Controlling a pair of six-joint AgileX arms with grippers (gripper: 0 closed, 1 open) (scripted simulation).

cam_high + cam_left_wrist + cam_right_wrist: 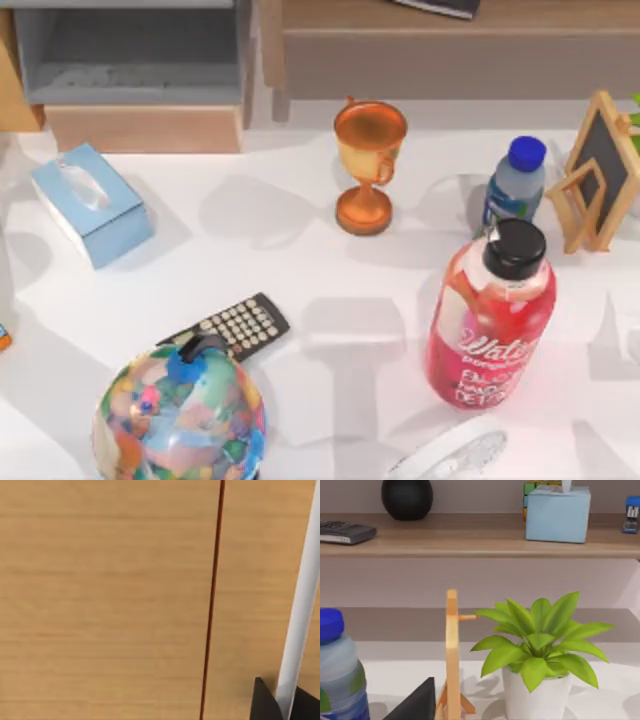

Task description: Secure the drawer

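The drawer [140, 75] stands pulled out at the surface's far left — nearer my left arm; the claw state I cannot tell.

"Water" in white script on the red bottle [490, 325]'s label

Drawer [140, 128]: matt light wood front, smooth grey inner walls. Trophy [368, 165]: glossy copper-toned metal. Red bottle [490, 330]: shiny translucent plastic. Worktop [330, 290]: smooth matt white. Tissue box [92, 205]: matt blue card.
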